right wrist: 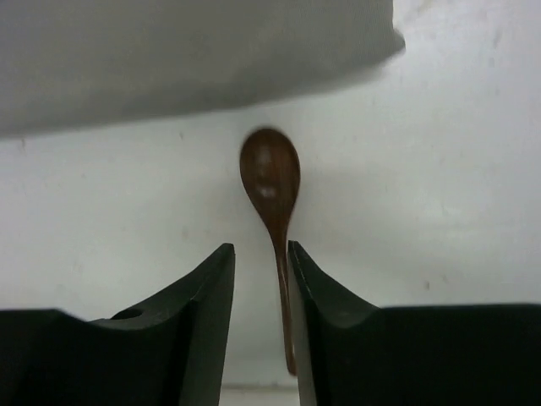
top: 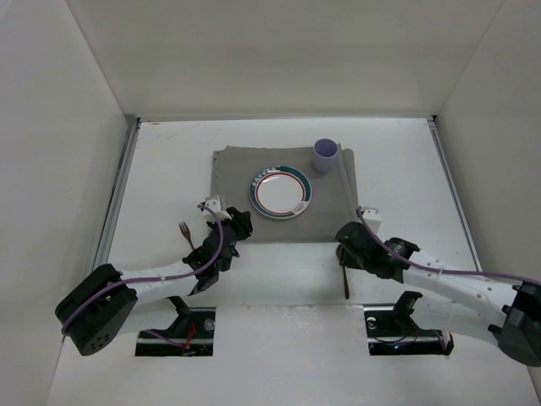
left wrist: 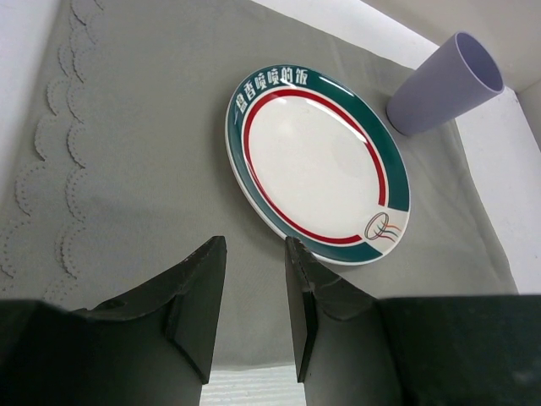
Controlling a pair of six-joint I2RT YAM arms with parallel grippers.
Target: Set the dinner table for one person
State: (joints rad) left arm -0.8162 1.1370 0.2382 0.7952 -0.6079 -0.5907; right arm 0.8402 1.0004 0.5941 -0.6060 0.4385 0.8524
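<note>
The white dinner table (top: 161, 169) carries a grey cloth mat (top: 245, 169). On the mat are a white plate (top: 281, 191) with a green and red rim and a lilac cup (top: 325, 156). A brown spoon (top: 345, 283) lies on the table just in front of the mat. My right gripper (top: 343, 252) is open and low over the spoon (right wrist: 270, 182), whose handle lies between the fingers, close to the right finger (right wrist: 304, 288). My left gripper (top: 239, 230) is open and empty over the mat's near edge, with the plate (left wrist: 317, 161) just ahead of it (left wrist: 254, 245).
A brown fork (top: 184, 234) lies on the table left of the mat, beside my left arm. The cup (left wrist: 444, 85) stands beyond the plate. Metal rails (top: 118, 194) run along the table's sides, and white walls enclose it.
</note>
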